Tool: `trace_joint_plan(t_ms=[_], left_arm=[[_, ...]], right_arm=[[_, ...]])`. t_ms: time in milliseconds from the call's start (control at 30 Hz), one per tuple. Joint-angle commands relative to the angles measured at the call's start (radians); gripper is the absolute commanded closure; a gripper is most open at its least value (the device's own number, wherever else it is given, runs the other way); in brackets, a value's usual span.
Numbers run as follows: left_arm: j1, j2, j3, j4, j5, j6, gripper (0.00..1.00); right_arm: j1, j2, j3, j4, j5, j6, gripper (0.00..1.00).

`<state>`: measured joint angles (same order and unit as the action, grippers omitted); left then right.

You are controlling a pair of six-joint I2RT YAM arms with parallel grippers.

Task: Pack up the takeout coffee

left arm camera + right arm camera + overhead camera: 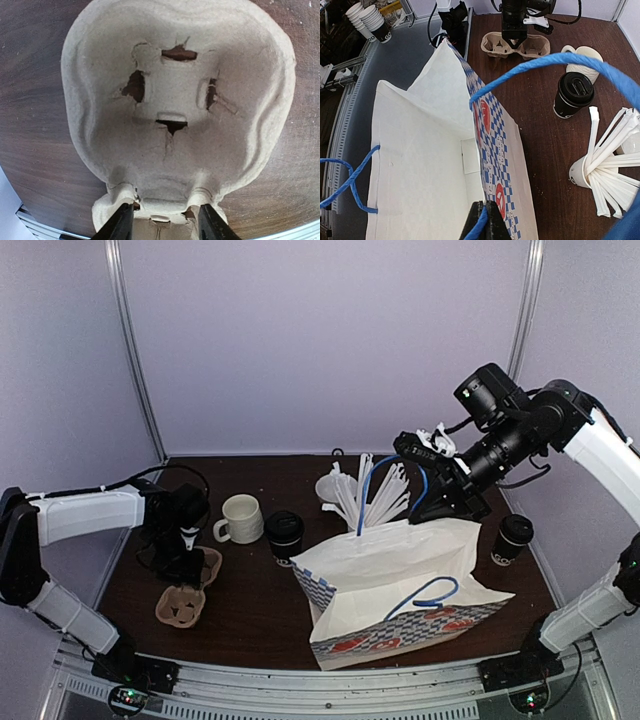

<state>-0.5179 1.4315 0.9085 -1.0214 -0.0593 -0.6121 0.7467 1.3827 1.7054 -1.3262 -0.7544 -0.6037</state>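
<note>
One takeout coffee cup, black with a black lid, stands left of the white paper bag. A second one stands right of the bag. My right gripper is shut on the bag's blue rope handle, holding the bag's mouth open. My left gripper is closing on the narrow middle of a brown pulp cup carrier, one finger at each side. Both carrier wells are empty.
A cream mug stands between the carrier and the near cup. A white cup of straws stands behind the bag. Stacked paper cups sit off the table.
</note>
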Motion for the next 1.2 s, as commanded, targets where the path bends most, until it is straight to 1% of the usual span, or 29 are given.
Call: trace_joint_plan(t_ms=[0, 300, 567, 867, 1000, 1167], left_arm=[[0.007, 0.017, -0.006, 0.015, 0.0, 0.006, 0.53], [0.007, 0.055, -0.004, 0.032, -0.011, 0.011, 0.53], [0.007, 0.047, -0.001, 0.037, -0.007, 0.017, 0.61], [0.007, 0.018, 0.001, 0.019, 0.009, 0.021, 0.68], [0.007, -0.034, 0.037, -0.031, 0.022, 0.028, 0.7], [0.001, -0.193, 0.154, -0.107, 0.056, 0.08, 0.71]], right_arm=[[0.008, 0.003, 0.031, 0.012, 0.005, 0.001, 1.0], [0.009, 0.003, 0.025, 0.015, 0.007, 0.004, 1.0], [0.009, 0.007, 0.019, 0.018, 0.006, 0.004, 1.0], [0.01, 0.006, 0.016, 0.022, 0.006, 0.004, 1.0], [0.009, 0.005, 0.002, 0.03, 0.009, 0.008, 1.0], [0.01, 0.005, -0.007, 0.036, 0.015, 0.014, 1.0]])
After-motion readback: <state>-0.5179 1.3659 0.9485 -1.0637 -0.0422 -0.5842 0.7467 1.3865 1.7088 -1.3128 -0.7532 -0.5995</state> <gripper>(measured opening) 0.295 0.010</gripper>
